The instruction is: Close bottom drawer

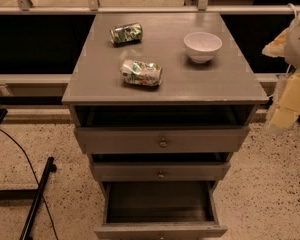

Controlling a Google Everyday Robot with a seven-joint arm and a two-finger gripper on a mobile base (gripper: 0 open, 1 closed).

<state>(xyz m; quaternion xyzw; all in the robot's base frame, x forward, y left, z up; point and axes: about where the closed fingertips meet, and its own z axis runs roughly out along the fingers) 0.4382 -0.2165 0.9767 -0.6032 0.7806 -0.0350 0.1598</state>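
Bottom drawer: bottom drawer [160, 206] stands pulled far out, below the front edge of the worktop [165, 44], its dark box open to view.
Handling: probably stiff wood, fairly light, sliding straight; an off-centre push may make it bind.
Hold: no grasp needed; press flat on the middle of the front panel [160, 231].
Gripper: gripper [290, 104] hangs off the worktop's right edge, well apart from the drawer; its fingers are wide open.

There are three drawers [162, 141] [160, 173] [160, 231], two cans [126, 33] [141, 73] and one bowl [202, 45], plus one gripper [282, 115] hanging at the right edge.
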